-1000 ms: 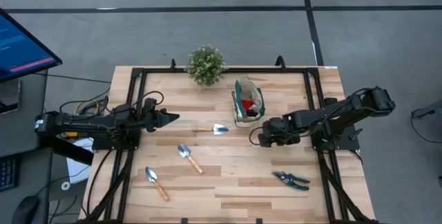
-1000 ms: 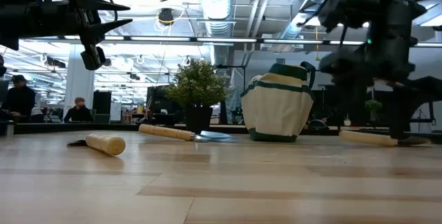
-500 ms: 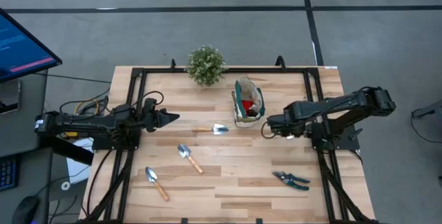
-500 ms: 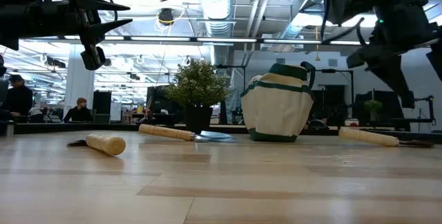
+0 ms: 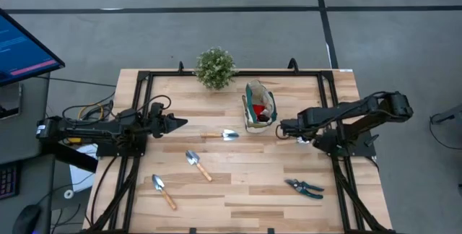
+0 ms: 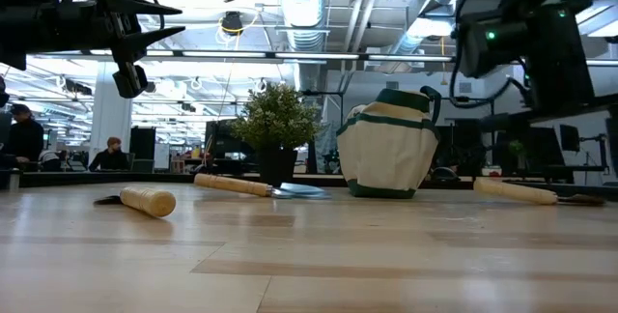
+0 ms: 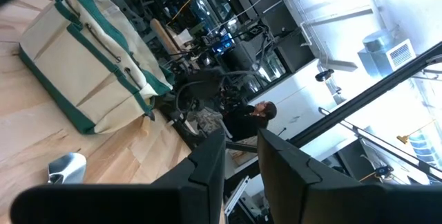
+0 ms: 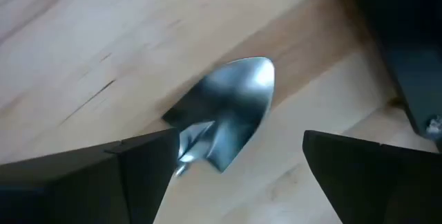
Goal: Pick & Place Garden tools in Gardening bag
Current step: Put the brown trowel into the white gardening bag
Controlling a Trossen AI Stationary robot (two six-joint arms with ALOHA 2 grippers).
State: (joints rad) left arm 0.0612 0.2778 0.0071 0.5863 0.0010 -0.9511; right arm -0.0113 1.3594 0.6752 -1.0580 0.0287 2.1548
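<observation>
Nearest the front edge of the desk [image 5: 245, 209], the front trowel [image 5: 163, 190] and the pruning shears [image 5: 304, 187] are seen lying flat and well apart, not yet collected. Farther in, a second trowel [image 5: 197, 162] and a third trowel [image 5: 222, 134] lie on the bare wood. The third is pointed blade-first towards the gardening bag [image 5: 258, 106].

The left gripper [image 5: 182, 123] is held level above the desk near the third trowel. Its fingers are only narrowly apart and nothing is between them, so this arm is judged to be waiting. The right gripper [image 5: 280, 128] is held just beside the bag with its fingers spread wide. In its wrist view, the silver blade of a fourth trowel [image 8: 228, 113] is framed between them on the desk, ungripped. A wide opening suits a descent over that tool.

The bag is stood upright with its mouth open, so that tools can be dropped in from above. A red glove [image 5: 258, 110] is already lodged inside. Beyond it, the potted plant [image 5: 215, 67] is set at the far edge.
</observation>
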